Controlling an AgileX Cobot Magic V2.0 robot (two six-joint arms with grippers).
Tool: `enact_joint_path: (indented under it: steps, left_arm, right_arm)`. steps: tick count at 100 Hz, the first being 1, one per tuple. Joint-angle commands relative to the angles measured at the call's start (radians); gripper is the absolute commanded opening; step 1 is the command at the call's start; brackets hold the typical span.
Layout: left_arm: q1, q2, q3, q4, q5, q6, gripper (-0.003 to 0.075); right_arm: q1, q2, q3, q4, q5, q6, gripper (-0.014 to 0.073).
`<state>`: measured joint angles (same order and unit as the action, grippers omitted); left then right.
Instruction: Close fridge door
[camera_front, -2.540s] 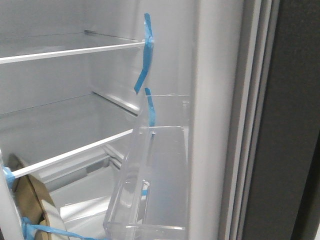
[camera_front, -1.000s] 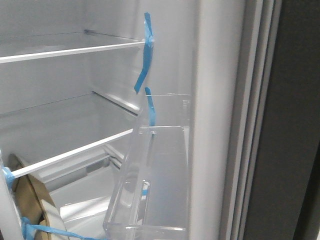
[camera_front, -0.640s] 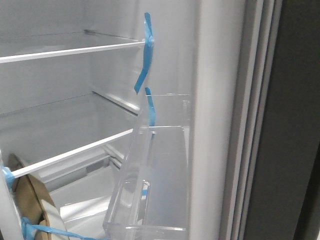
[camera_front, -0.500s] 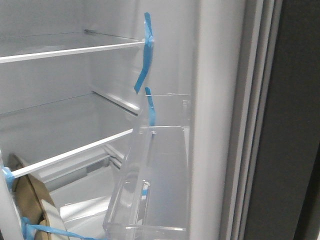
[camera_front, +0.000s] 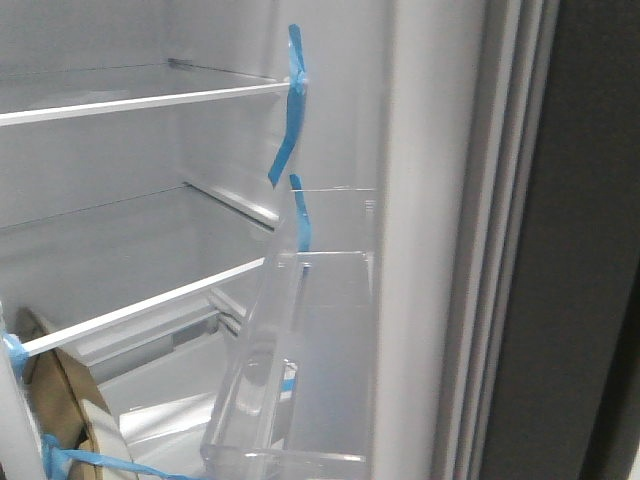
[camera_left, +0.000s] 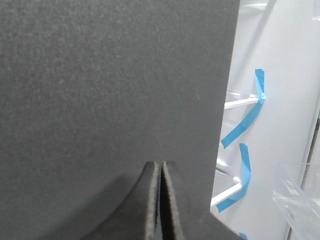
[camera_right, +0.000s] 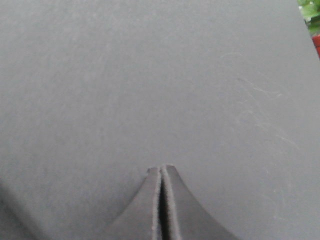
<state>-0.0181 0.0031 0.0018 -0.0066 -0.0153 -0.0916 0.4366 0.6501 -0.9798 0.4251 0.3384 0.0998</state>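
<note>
The fridge door (camera_front: 590, 250) stands open at the right of the front view: matte dark grey outside, white gasket (camera_front: 500, 250) and white inner side with a clear bin (camera_front: 300, 370) and blue tape (camera_front: 290, 110). Neither gripper shows in the front view. In the left wrist view my left gripper (camera_left: 161, 167) is shut, tips against the door's dark grey outside (camera_left: 110, 85), near its edge. In the right wrist view my right gripper (camera_right: 161, 171) is shut, tips against the same grey face (camera_right: 150, 75).
Inside the fridge are white-edged glass shelves (camera_front: 140, 100) and a lower shelf (camera_front: 140, 305). Brown cardboard pieces with blue tape strips sit at the bottom left. The fridge interior also shows past the door edge in the left wrist view (camera_left: 280, 100).
The door has swung slightly towards the fridge: the bin and gasket have shifted a little to the left in the front view.
</note>
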Motion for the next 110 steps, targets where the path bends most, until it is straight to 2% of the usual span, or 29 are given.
enact_joint_path:
  steps: [1, 24, 54, 71, 110]
  left_arm:
    - [-0.005, 0.019, 0.028, -0.002, -0.077, -0.004, -0.0021]
    - [-0.005, 0.019, 0.028, -0.002, -0.077, -0.004, -0.0021]
    - [-0.005, 0.019, 0.028, -0.002, -0.077, -0.004, -0.0021]
    - [-0.005, 0.019, 0.028, -0.002, -0.077, -0.004, -0.0021]
    - [-0.005, 0.019, 0.028, -0.002, -0.077, -0.004, -0.0021]
  right_arm:
    - [0.004, 0.037, -0.067, 0.037, -0.008, 0.0, -0.0076]
    - [0.004, 0.126, -0.166, 0.057, 0.09, 0.0, -0.0076]
    - [0.004, 0.261, -0.263, 0.07, 0.131, -0.002, -0.0076]
    - [0.021, 0.345, -0.327, 0.081, 0.154, -0.069, -0.0076]
    - [0.177, 0.48, -0.44, 0.076, 0.033, -0.279, -0.0076]
